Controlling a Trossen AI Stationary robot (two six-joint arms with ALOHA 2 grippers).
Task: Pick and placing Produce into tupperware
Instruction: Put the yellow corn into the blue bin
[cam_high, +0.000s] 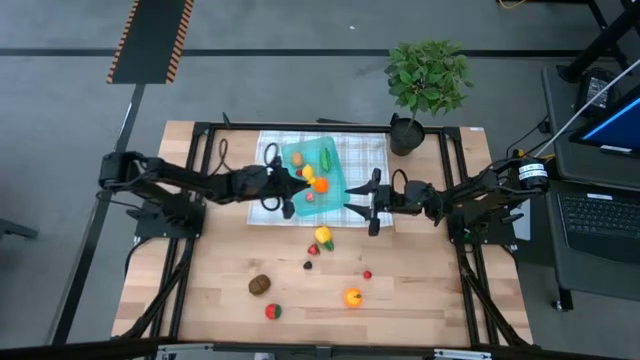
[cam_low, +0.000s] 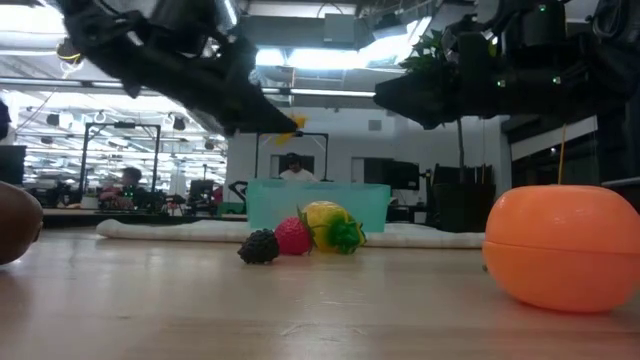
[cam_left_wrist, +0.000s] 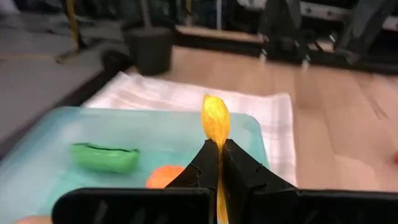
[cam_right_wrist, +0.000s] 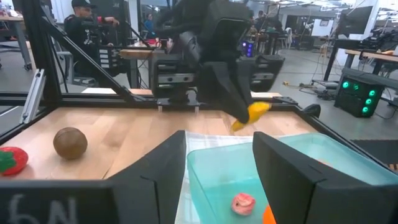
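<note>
Wooden table: left hand pinching glossy yellow-orange produce.

We're in a robotics lab here: a wooden table framed in black metal rails stands on a grey concrete floor, with striped hazard tape marked beside it. Across the room run rows of workbenches under long ceiling lights, a person busy at one rig, and a laptop open beside the table.
</note>
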